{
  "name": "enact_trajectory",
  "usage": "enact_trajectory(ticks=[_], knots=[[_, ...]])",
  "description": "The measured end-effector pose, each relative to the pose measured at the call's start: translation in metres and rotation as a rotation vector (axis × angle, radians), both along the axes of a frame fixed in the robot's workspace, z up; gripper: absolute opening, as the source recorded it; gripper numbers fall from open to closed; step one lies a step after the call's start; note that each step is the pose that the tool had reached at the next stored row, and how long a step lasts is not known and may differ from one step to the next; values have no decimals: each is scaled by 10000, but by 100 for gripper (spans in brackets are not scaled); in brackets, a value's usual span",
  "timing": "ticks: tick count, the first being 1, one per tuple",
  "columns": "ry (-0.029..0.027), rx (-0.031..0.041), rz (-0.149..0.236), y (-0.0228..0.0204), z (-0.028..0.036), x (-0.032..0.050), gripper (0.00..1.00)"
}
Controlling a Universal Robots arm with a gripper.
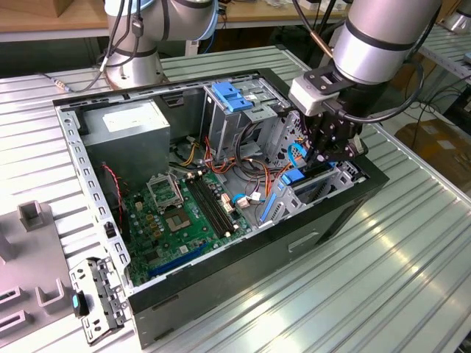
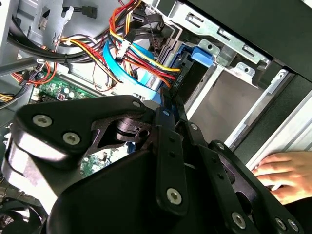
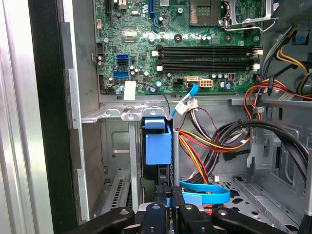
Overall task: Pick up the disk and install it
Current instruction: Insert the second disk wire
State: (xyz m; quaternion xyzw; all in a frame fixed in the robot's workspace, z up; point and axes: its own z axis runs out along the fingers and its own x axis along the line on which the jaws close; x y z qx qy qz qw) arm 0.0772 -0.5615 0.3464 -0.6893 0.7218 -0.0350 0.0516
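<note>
Disk stands on edge in the metal bay of the open computer case, its blue rail facing you in the first wrist view — your tool is clenched on its upper edge. The case lies on a ribbed metal desk, with workbenches behind. The grey power supply carries a white sticker, too small to read. A person's hand rests just outside the case in the second wrist view.
</note>
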Motion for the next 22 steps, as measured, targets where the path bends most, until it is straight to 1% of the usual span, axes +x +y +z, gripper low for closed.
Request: enact_trajectory(ticks=[5,9,12,18,20,21,22], knots=[[0,1,0,0,-3,1,16],[0,20,0,0,-19,1,16],[2,17,-1,-5,-55,0,16],[0,26,0,-6,-60,1,17],[0,29,0,-7,-51,1,17],[0,27,1,-6,-24,1,24],[1,24,1,-4,8,1,24]])
